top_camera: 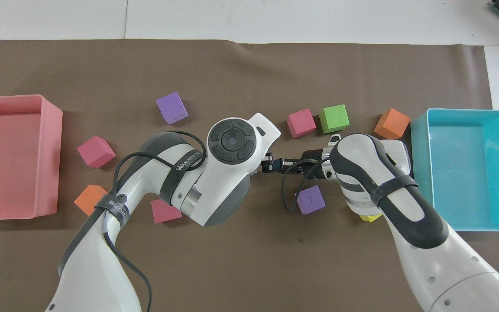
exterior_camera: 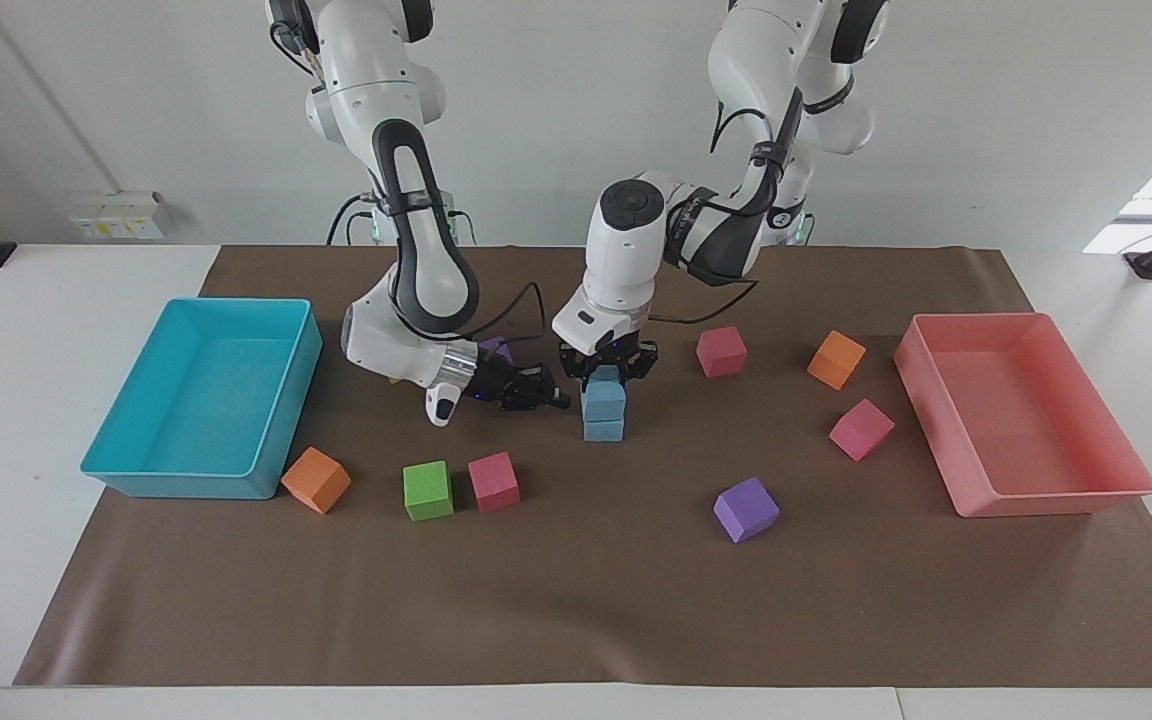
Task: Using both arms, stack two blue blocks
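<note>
A brown paper mat [exterior_camera: 576, 600] covers most of a white table [exterior_camera: 26, 420], with bare white tabletop showing at both ends and along the edge farthest from the robots. A plain white wall [exterior_camera: 556, 120] rises at the robots' end of the table, with a small white box [exterior_camera: 116, 214] fixed low on it toward the right arm's end.

The two blue blocks sit near the middle of the mat, one on the other. The lower blue block [exterior_camera: 603, 431] rests on the paper; the upper blue block [exterior_camera: 603, 397] sits squarely on it. The left gripper [exterior_camera: 605, 372] comes straight down from above, its fingers clamped on the top part of the upper blue block. In the overhead view the left arm's wrist [top_camera: 231, 143] hides the stack.

The right gripper [exterior_camera: 548, 396] lies low and nearly level just beside the stack, toward the right arm's end, fingertips together and holding nothing, pointing at the stack.

A turquoise tray [exterior_camera: 266, 460] stands well apart from the stack at the right arm's end, and a pink tray [exterior_camera: 1046, 497] at the left arm's end. Farther from the robots than the stack lie a green cube [exterior_camera: 428, 490], a pink cube [exterior_camera: 493, 481], an orange cube [exterior_camera: 316, 480] beside the turquoise tray and a purple cube [exterior_camera: 746, 509]. Toward the pink tray lie two more pink cubes [exterior_camera: 721, 351] and another orange one [exterior_camera: 836, 359].
</note>
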Robot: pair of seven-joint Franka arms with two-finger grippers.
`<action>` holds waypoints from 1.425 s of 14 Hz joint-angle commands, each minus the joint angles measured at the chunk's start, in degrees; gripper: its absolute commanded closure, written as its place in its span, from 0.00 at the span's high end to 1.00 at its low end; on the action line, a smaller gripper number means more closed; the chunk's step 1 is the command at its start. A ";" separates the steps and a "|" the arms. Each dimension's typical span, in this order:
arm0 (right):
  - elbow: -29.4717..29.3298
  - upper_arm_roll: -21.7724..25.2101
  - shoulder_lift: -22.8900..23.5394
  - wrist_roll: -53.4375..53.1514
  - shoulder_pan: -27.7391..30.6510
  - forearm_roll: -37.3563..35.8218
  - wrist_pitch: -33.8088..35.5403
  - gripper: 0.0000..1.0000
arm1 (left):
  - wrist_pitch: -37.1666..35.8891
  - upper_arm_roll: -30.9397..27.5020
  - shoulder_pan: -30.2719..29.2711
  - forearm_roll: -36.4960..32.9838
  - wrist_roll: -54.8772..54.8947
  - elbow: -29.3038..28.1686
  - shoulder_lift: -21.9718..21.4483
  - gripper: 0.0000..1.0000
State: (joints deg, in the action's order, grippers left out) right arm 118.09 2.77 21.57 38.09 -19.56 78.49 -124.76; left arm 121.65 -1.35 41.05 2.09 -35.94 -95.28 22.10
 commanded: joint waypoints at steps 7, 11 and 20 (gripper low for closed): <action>0.12 -0.14 0.23 1.90 0.04 1.84 -0.49 0.00 | -0.19 -0.94 1.05 0.37 0.78 -0.87 -0.39 0.55; 0.12 -0.14 0.23 1.90 0.13 1.84 -0.31 0.00 | -0.10 -0.94 1.05 0.37 0.87 -0.96 -0.47 0.66; -0.05 -0.14 0.23 1.90 0.13 1.84 -0.31 0.00 | 0.69 -1.02 0.96 0.46 0.87 -0.44 -0.30 1.00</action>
State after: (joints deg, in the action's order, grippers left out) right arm 118.09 2.78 21.57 38.09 -19.56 78.49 -124.75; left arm 121.74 -1.34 41.05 2.09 -35.80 -95.47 22.09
